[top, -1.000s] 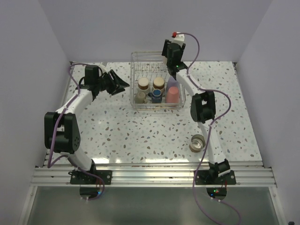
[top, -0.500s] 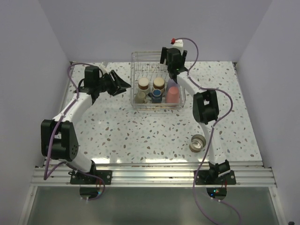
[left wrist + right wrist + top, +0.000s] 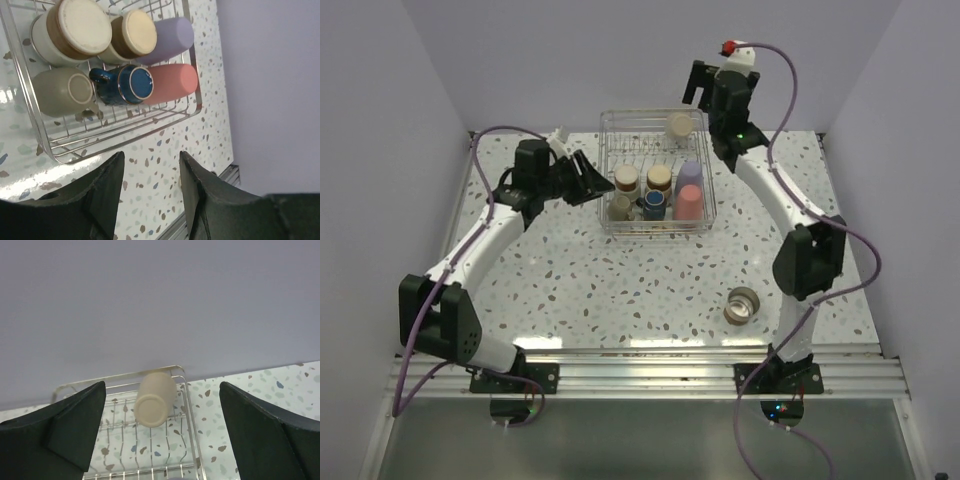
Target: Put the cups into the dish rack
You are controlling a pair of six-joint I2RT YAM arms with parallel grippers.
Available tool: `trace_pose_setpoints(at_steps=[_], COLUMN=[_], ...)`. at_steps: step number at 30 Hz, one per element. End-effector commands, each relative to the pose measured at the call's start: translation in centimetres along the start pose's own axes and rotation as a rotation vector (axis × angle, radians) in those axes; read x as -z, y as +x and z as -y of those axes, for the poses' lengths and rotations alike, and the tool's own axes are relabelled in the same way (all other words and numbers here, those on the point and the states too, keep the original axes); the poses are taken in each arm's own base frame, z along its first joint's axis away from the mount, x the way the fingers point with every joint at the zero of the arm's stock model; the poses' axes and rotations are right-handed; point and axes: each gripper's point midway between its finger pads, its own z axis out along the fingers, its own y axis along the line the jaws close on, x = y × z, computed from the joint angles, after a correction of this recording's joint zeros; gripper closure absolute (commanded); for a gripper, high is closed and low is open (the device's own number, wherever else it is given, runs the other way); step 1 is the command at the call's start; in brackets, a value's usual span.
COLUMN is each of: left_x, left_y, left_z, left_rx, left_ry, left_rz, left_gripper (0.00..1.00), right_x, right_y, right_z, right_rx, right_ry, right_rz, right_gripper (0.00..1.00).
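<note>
The dish rack [image 3: 620,113] stands at the table's back middle. In it are a lavender cup [image 3: 690,175], a coral-pink cup [image 3: 688,202], two cream-bottomed cups [image 3: 626,179], a dark blue handled mug [image 3: 653,205], a beige cup [image 3: 619,207] and a tan cup [image 3: 680,124] lying in the back right corner. One metal cup [image 3: 742,305] sits on the table at the front right. My left gripper [image 3: 595,180] is open and empty beside the rack's left side. My right gripper [image 3: 705,95] is open and empty, raised above the rack's back right; the tan cup [image 3: 155,399] lies below it.
The left wrist view shows the rack's [image 3: 120,135] near wire rim, the mug [image 3: 122,85] and the pink cup [image 3: 172,82] above my gripper [image 3: 150,165]. Walls close the table on three sides. An aluminium rail [image 3: 640,370] runs along the front edge.
My right gripper has risen and drawn back from the rack's back right, and the tan cup now shows lying there. My left gripper has moved right, closer to the rack.
</note>
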Motion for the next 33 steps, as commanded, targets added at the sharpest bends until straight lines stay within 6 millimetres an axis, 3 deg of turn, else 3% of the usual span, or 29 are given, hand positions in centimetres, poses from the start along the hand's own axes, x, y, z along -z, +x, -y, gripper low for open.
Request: trace_pose_setpoints(at_steps=[1, 2, 3, 5, 6, 8, 9, 10, 11, 12, 15, 17, 20, 21, 27, 33], left_x=[-0.1, -0.6, -1.2, -2.0, -2.6, -4.0, -4.5, -5.6, -6.1, -6.4, -7.8, -8.8, -9.2, -9.3, -9.9, -10.4], left_y=[1.3, 1.9, 3.7, 5.6, 7.9, 10.2, 12.6, 13.8, 15.0, 17.2, 21.0, 23.2, 27.2, 30.2, 32.4, 34.4], left_z=[2.1, 1.7, 2.5, 2.3, 3.5, 4.0, 5.4, 5.8, 6.5, 8.1, 10.4, 10.8, 11.3, 11.4, 11.2, 12.2], left_rx=[-0.124, -0.163, -0.202, -0.269, -0.320, -0.392, -0.436, -0.460, -0.493, -0.534, -0.607, -0.630, -0.661, -0.693, -0.689, -0.686], left_ry=[-0.049, -0.083, -0.080, -0.122, -0.100, -0.110, -0.083, -0.080, -0.064, -0.030, 0.009, 0.024, 0.081, 0.100, 0.109, 0.183], left_rz=[-0.039, -0.053, -0.096, -0.140, -0.188, -0.257, -0.310, -0.349, -0.377, -0.415, -0.498, -0.564, -0.669, -0.733, -0.770, -0.795], left_gripper=[0.48, 0.49, 0.48, 0.48, 0.48, 0.48, 0.48, 0.48, 0.48, 0.47, 0.46, 0.47, 0.47, 0.47, 0.47, 0.49], right_x=[5.2, 6.1, 7.7, 9.1, 9.8, 11.9, 12.7, 14.4, 15.3, 16.2, 19.9, 22.4, 24.4, 26.4, 28.1, 28.9], right_y=[-8.0, -7.2, -9.0, -8.7, -8.9, -8.8, -8.7, -9.7, -8.2, -8.0, -7.1, -7.0, -6.4, -6.6, -7.2, -7.5], right_z=[0.9, 1.5, 1.9, 2.5, 2.7, 4.1, 4.6, 5.1, 5.8, 6.3, 8.4, 9.9, 11.4, 12.6, 13.8, 14.2], right_rx=[-0.098, -0.100, -0.135, -0.132, -0.139, -0.148, -0.159, -0.186, -0.173, -0.189, -0.197, -0.199, -0.186, -0.182, -0.158, -0.134], right_ry=[-0.028, -0.017, -0.022, -0.025, -0.019, 0.021, 0.033, 0.034, 0.051, 0.056, 0.074, 0.091, 0.120, 0.134, 0.153, 0.156], right_rz=[0.110, 0.077, 0.100, 0.069, 0.059, 0.009, -0.006, 0.001, -0.038, -0.045, -0.057, -0.052, -0.066, -0.066, -0.047, -0.051], right_gripper=[0.01, 0.01, 0.02, 0.01, 0.01, 0.01, 0.01, 0.01, 0.01, 0.02, 0.01, 0.01, 0.01, 0.01, 0.02, 0.01])
